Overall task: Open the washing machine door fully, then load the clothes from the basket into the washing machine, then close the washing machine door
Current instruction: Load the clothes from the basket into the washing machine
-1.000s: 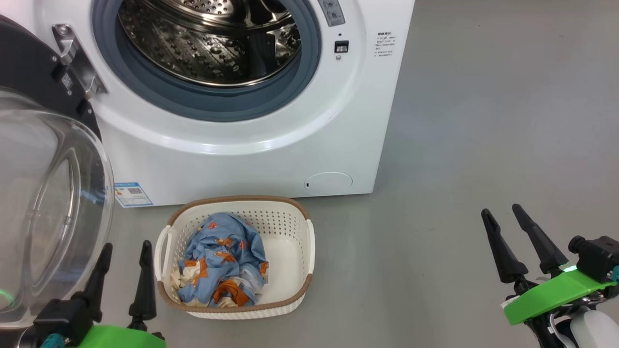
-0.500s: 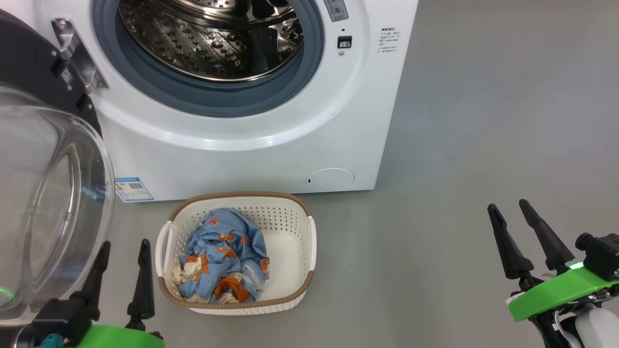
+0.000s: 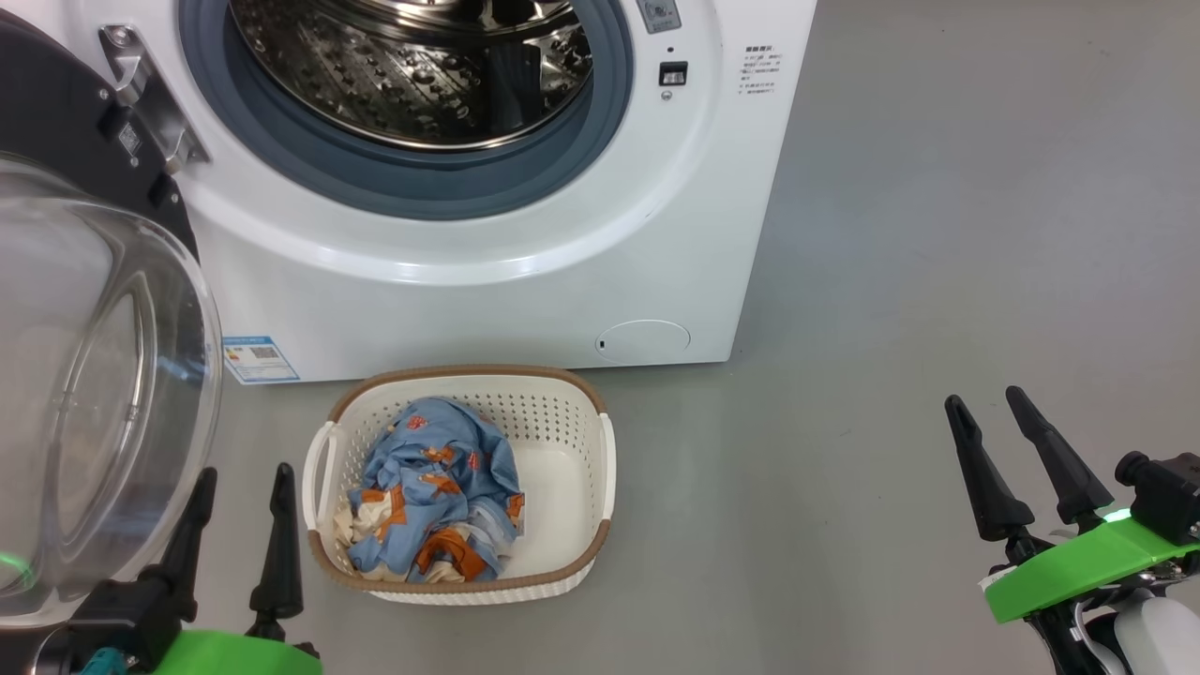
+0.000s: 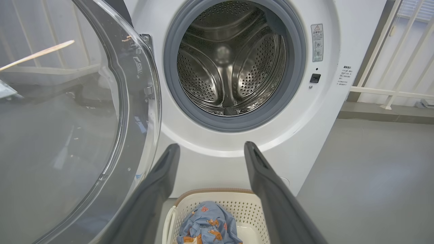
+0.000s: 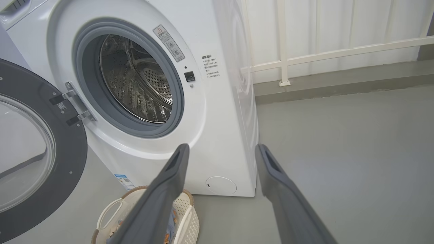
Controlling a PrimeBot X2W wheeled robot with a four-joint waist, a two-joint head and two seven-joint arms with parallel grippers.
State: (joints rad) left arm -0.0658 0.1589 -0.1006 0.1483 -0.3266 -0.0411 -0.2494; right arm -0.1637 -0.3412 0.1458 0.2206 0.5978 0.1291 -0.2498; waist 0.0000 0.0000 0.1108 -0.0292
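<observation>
Long, dark, two-fingered left gripper [image 3: 244,472] low at the left, jaws spread wide, holding nothing, bright green plastic wrist plate [image 3: 234,656] beneath, matching right gripper [image 3: 984,397] low at the right, equally spread and empty, fingers leaning leftward, pale forearm [image 3: 1148,637] below

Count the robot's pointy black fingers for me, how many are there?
4. Two on the left gripper, open, just left of the basket; two on the right gripper, open, above the grey floor far to its right.

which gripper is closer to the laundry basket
The left gripper: its open fingers stand just beside the left side of the basket, while the right gripper stands far off on the basket's other side.
</observation>
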